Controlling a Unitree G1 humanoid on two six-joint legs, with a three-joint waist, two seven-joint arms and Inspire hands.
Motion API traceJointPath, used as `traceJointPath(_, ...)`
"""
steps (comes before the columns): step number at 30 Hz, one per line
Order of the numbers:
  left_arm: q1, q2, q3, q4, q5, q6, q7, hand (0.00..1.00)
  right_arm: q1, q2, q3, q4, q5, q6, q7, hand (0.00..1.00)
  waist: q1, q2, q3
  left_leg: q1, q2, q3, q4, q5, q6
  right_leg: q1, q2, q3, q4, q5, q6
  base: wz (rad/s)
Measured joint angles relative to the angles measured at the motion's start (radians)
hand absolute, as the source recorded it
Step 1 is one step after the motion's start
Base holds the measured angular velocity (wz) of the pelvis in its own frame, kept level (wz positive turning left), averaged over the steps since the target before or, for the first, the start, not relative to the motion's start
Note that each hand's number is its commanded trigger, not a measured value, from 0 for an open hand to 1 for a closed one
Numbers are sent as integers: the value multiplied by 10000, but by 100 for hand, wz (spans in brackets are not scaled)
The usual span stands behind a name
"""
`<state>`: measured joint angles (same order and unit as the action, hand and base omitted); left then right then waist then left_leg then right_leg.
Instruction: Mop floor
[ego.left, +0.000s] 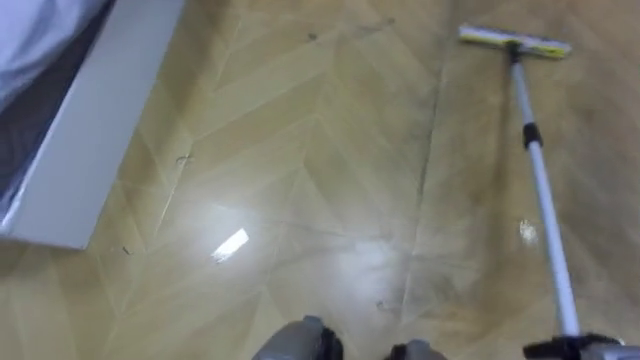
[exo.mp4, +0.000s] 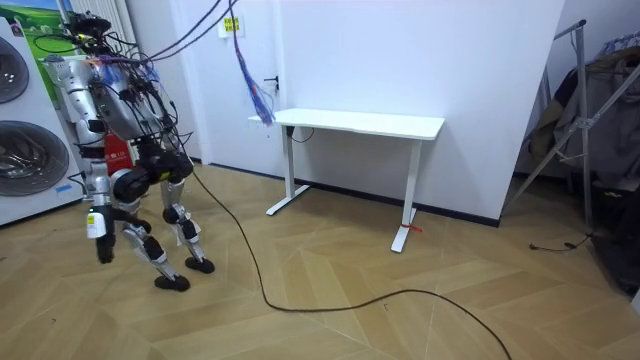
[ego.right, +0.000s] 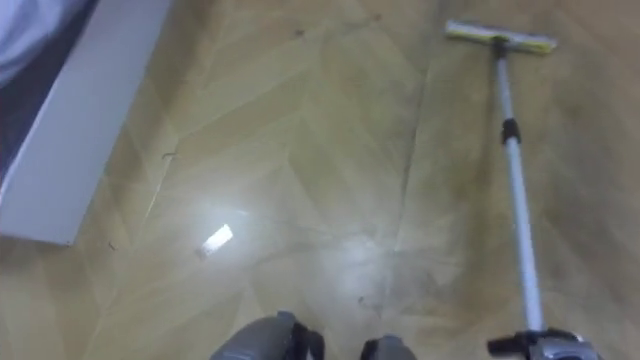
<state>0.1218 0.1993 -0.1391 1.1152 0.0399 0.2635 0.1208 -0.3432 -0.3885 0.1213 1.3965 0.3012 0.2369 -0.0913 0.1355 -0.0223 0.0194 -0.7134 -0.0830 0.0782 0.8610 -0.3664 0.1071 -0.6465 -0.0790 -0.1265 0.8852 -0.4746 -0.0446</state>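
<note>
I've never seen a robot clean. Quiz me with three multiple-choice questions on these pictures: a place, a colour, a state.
1. In the eye views, where is the mop head? A upper right; B lower left; C centre.
2. What colour is the desk by the wall? A black; B white; C red.
3. How is the mop head? A lifted in the air; B leaning on a wall; C flat on the floor.
Answers:
1 A: the mop head lies upper right, its pole running to the lower right.
2 B: the desk is white, top and legs.
3 C: it rests flat on the wooden floor.
</note>
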Motion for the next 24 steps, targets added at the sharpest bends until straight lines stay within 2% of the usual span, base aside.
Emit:
traceJointPath(1,16,-7,0,-18,41,22,-22,0,209,24,-99,11,152,-22,87,100,-22,38,-3,129,33,8,-228,-88,156,113,62,-36,-158,41,0,76)
traceJointPath(2,18,-35,3,-69,210,101,-67,0,807,51,-251,46,400,-61,247,100,-80,88,1,309,51,32,-536,-74,298,319,123,10,-414,99,50,77)
traceJointPath(3,31,-129,8,-60,395,128,-162,0,1522,50,-250,294,516,-94,329,100,-126,190,-25,575,53,173,-816,-49,328,523,118,222,-587,149,131,69)
traceJointPath(4,29,-174,17,-37,425,126,-224,0,1919,62,-245,413,483,-69,320,100,-135,228,-89,677,66,316,-950,-40,347,556,115,407,-608,173,177,31)
traceJointPath(5,86,-286,117,-3,423,114,-305,0,2642,124,-167,466,410,53,231,100,-117,380,-193,779,142,577,-1118,-59,403,559,160,647,-669,248,271,-27)
traceJointPath(6,172,-365,261,45,397,72,-422,0,3141,248,-60,503,345,160,181,100,-153,528,-190,872,238,818,-1216,-100,457,502,161,676,-662,357,289,-48)
traceJointPath(7,179,-379,270,78,400,70,-467,0,3373,326,4,503,372,187,186,100,-232,589,-190,912,234,896,-1286,-118,471,501,129,668,-623,378,306,-58)
traceJointPath(9,156,-384,271,132,400,-101,-527,0,4277,763,168,502,453,199,273,100,-606,735,-197,1026,194,1150,-1384,-223,530,314,-17,740,-157,425,370,-32)
traceJointPath(12,56,-433,245,152,339,-321,-553,0,4758,1318,173,507,443,314,344,100,-993,778,-129,1130,174,1350,-1350,-382,533,-117,-79,867,409,556,499,-42)
traceJointPath(13,56,-468,246,152,325,-324,-551,0,4752,1388,173,500,431,363,363,100,-1023,787,-130,1131,169,1349,-1343,-403,531,-177,-62,879,440,580,506,-67)
traceJointPath(14,67,-581,210,146,306,-325,-525,0,4663,1459,186,482,431,436,375,100,-1004,827,-98,1121,167,1313,-1315,-421,536,-214,-48,821,333,594,496,-85)
traceJointPath(16,95,-798,192,145,297,-310,-506,0,4229,1477,262,473,369,470,315,100,-971,935,-41,937,145,1023,-1159,-429,523,-192,11,566,62,583,472,-82)
traceJointPath(18,78,-900,186,147,298,-300,-506,0,3495,1526,320,509,-18,666,173,100,-1030,957,-13,662,-22,509,-823,-485,446,-172,2,236,-105,417,174,-38)
traceJointPath(20,79,-894,182,148,301,-301,-502,0,2806,1498,204,539,-287,833,24,100,-1007,933,-1,565,-48,299,-603,-521,397,-150,-21,22,-75,350,82,3)
traceJointPath(21,78,-876,191,147,305,-302,-502,0,2376,1405,76,528,-431,852,-85,100,-986,887,-6,519,-198,73,-452,-516,374,-154,-91,-156,-2,229,41,23)
traceJointPath(22,77,-864,196,148,336,-300,-503,0,2199,1326,43,516,-445,893,-105,100,-937,869,-1,465,-232,-4,-311,-530,350,-150,-141,-163,63,139,31,35)
traceJointPath(23,75,-791,191,148,303,-300,-504,0,1829,1150,-83,495,-460,894,-129,100,-737,735,28,389,-301,-68,-40,-598,222,-171,-338,-280,328,-109,-74,37)
traceJointPath(24,93,-670,179,149,291,-299,-509,0,1397,924,-217,474,-532,893,-118,100,-567,584,44,160,-299,-98,468,-664,-18,-220,-459,-376,645,-362,-65,34)
